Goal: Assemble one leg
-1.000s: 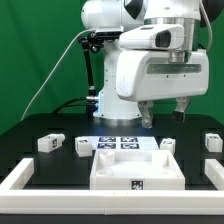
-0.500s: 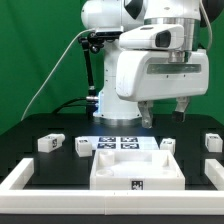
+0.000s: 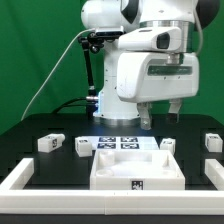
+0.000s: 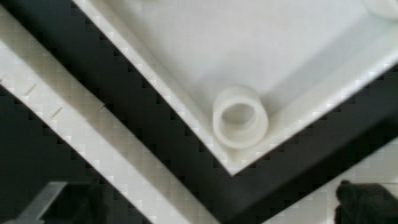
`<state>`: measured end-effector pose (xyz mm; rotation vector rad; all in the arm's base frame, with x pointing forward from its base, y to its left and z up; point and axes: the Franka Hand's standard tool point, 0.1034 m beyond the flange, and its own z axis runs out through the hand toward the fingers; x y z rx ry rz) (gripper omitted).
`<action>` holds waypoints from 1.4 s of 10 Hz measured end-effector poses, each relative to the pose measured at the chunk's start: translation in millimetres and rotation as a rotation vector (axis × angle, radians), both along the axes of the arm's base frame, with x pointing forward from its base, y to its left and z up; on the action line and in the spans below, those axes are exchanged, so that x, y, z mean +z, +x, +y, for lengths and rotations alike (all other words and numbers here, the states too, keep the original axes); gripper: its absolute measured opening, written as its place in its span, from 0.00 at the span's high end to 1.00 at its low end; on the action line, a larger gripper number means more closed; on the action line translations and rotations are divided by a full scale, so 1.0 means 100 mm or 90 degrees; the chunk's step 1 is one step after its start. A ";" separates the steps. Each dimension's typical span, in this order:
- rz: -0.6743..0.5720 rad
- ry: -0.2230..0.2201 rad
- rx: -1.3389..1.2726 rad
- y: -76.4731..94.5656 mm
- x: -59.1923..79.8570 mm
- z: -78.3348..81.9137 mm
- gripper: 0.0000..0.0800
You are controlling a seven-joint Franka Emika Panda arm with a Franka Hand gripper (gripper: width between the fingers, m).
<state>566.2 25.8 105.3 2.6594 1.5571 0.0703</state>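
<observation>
Four small white legs with square tags lie on the black table: one (image 3: 48,144) and another (image 3: 84,147) at the exterior view's left, a third (image 3: 168,146) and a fourth (image 3: 212,143) at its right. My gripper (image 3: 163,119) hangs open and empty above the back of the table, apart from all of them. The large white square panel (image 3: 135,170) lies in front. In the wrist view one corner of the panel (image 4: 302,60) shows with a round socket (image 4: 240,115). My gripper (image 4: 210,205) shows there only as dark fingertips (image 4: 365,200) set far apart.
The marker board (image 3: 122,143) lies behind the panel, below the gripper. A white raised border (image 3: 20,180) runs along the table's front and sides. The robot's base (image 3: 110,105) and a green backdrop stand at the back.
The arm and gripper have shifted slightly toward the exterior view's left. The legs and the panel have not moved.
</observation>
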 end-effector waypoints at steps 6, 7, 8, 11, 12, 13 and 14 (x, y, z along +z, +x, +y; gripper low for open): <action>0.021 -0.005 0.072 -0.04 -0.15 -0.09 0.19; 0.014 -0.006 0.088 -0.03 -0.16 -0.09 0.19; -0.018 -0.006 0.146 -0.08 -0.22 -0.08 0.19; -0.016 -0.036 0.289 -0.40 -0.39 0.08 0.19; -0.012 -0.038 0.292 -0.42 -0.41 0.07 0.19; -0.012 -0.038 0.292 -0.42 -0.41 0.06 0.19; -0.012 -0.038 0.292 -0.42 -0.41 0.06 0.19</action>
